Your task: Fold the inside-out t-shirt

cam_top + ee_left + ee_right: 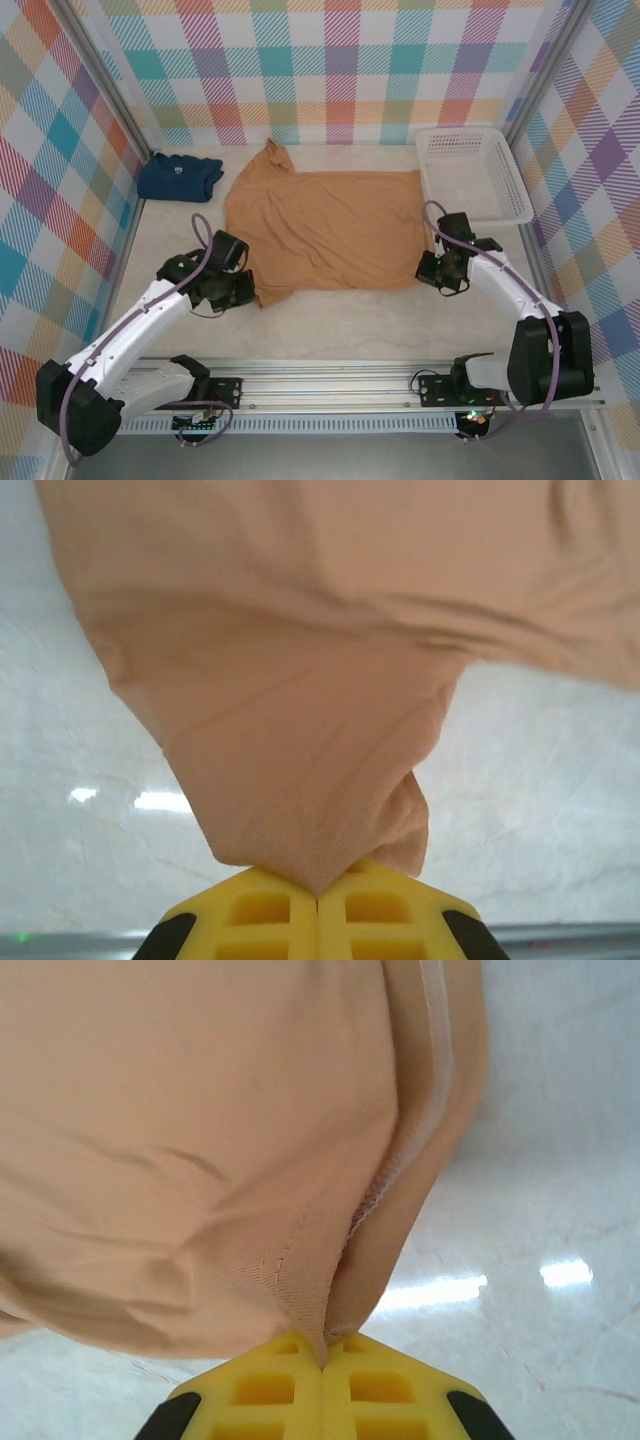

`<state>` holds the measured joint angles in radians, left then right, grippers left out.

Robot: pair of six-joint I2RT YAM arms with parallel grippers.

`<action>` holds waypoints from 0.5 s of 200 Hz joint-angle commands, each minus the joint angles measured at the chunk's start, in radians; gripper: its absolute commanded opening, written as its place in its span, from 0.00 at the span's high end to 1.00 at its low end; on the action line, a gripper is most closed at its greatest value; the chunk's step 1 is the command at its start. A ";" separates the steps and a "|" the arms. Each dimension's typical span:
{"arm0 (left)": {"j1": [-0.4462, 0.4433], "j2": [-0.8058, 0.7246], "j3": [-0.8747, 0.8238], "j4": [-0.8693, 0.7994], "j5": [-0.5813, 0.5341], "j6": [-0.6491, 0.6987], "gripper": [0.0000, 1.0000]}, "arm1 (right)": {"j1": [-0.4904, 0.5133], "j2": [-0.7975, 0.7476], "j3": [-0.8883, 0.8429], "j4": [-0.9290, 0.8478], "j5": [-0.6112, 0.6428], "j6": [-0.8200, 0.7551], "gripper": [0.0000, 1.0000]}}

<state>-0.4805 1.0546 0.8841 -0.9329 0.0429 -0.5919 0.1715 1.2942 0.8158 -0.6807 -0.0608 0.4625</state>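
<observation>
Top external view: tan soft-fabric short-sleeved t-shirt [320, 230] lies spread flat at ctr of frame on pale marble-look table [340, 325], w/ one pointed flap sticking up at its upper-left edge. White plastic lattice basket [462, 131] sits upper right, its left wall just beside the shirt's right edge. Its mesh floor is in plain sight all across, and the tan shirt is outside it. Folded navy-blue shirt w/ small white mark [180, 176] sits upper left, apart from the tan one.

Left gripper [245, 290] is at the shirt's lower-left corner and right gripper [432, 270] at its lower-right corner.

Left wrist view: yellow fingers of the left gripper [318, 895] are clenched, pads together, w/ a bunched point of tan fabric pinched between them; cloth drapes up and away over the table.

Right wrist view: right gripper [323, 1360] is likewise clamped on tan fabric, w/ a stitched hem seam running into the pinch.
</observation>
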 commanded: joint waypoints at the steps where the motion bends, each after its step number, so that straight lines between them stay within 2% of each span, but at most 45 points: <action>1: 0.058 0.050 0.057 0.066 -0.001 0.116 1.00 | 0.007 0.052 0.068 0.005 0.038 -0.025 0.96; 57: 0.216 0.200 0.208 0.191 -0.002 0.203 1.00 | 0.006 0.182 0.195 0.026 0.108 -0.069 0.96; 100: 0.260 0.348 0.309 0.249 0.026 0.224 1.00 | 0.009 0.249 0.257 0.047 0.132 -0.082 0.96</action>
<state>-0.2451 1.3415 1.1389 -0.7357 0.0444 -0.4046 0.1719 1.5154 1.0325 -0.6521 0.0380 0.4034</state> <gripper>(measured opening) 0.052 0.048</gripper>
